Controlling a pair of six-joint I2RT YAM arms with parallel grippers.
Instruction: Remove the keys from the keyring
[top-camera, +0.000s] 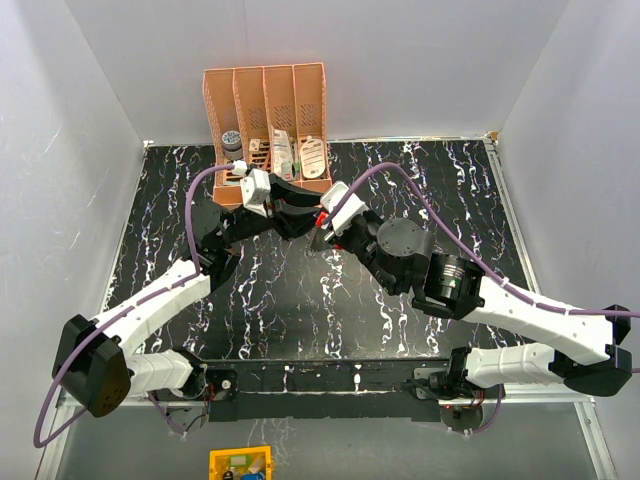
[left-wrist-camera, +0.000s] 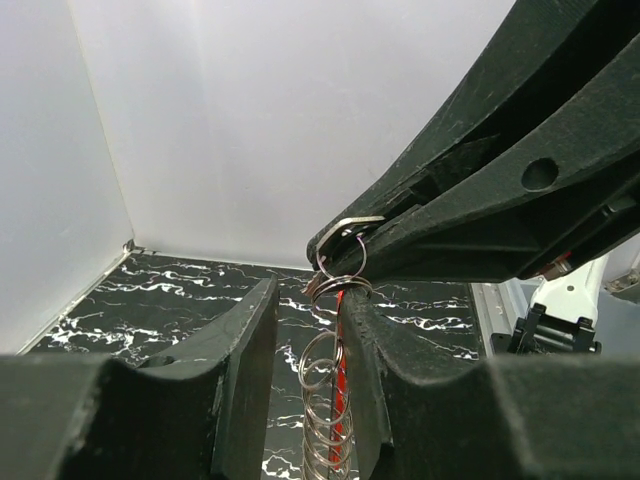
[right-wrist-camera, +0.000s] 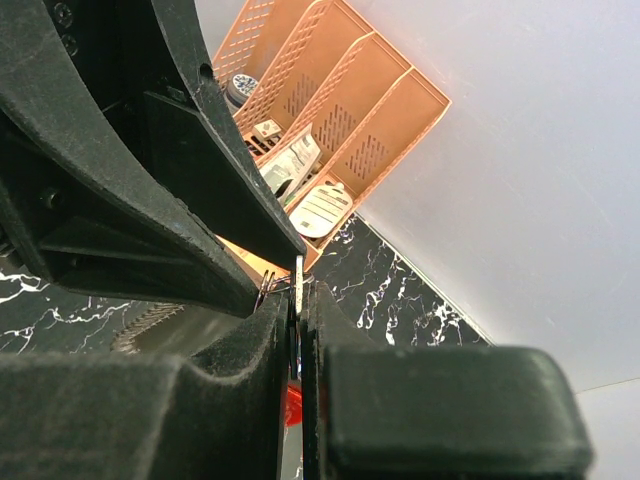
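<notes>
Black marbled table (top-camera: 300, 310) lies below. Right gripper (right-wrist-camera: 298, 297) is pinched tight on the keys (left-wrist-camera: 341, 380), seen edge-on, up in the air. They stretch in a line from it down the half-open gap of the left gripper (left-wrist-camera: 308, 295); whether it grips them is hidden. Orange rack (top-camera: 265, 100) stands behind.

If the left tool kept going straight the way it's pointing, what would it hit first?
Most likely the right tool, whose black fingers sit just ahead of the left tool, clamped on a flat silvery key joined to the silvery wire rings. Depth is unclear.
</notes>
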